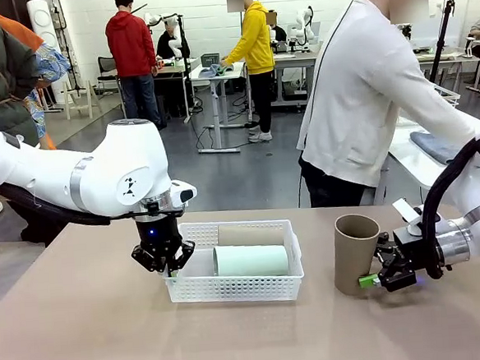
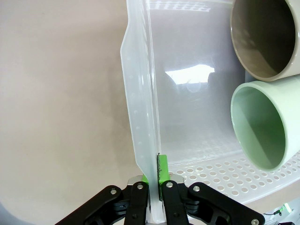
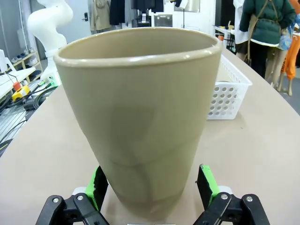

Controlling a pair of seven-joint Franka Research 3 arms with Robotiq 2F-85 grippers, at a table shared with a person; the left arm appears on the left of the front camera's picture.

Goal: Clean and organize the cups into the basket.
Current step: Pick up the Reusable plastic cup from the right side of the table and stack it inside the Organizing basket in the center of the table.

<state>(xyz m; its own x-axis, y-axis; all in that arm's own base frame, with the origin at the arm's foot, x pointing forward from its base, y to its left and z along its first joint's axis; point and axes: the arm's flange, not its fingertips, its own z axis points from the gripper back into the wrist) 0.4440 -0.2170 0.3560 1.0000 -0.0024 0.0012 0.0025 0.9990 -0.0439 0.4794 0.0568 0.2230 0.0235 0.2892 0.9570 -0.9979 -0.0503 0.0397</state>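
Note:
The white mesh basket (image 1: 231, 288) sits mid-table. A tan cup (image 1: 249, 234) and a mint green cup (image 1: 250, 260) lie on their sides in it, side by side. My left gripper (image 1: 165, 266) is shut on the basket's left wall. In the left wrist view my left gripper (image 2: 157, 174) pinches that wall (image 2: 140, 93), with the tan cup's mouth (image 2: 267, 37) and the green cup's mouth (image 2: 262, 124) facing it. A second tan cup (image 1: 356, 252) stands upright to the right. My right gripper (image 1: 377, 275) is open around its base. The cup (image 3: 140, 112) stands between the green pads (image 3: 99, 185).
A person in a white top (image 1: 366, 97) stands at the table's far edge, right of the middle. Bare table lies in front of the basket and on its left. In the right wrist view the basket (image 3: 229, 96) lies beyond the upright cup.

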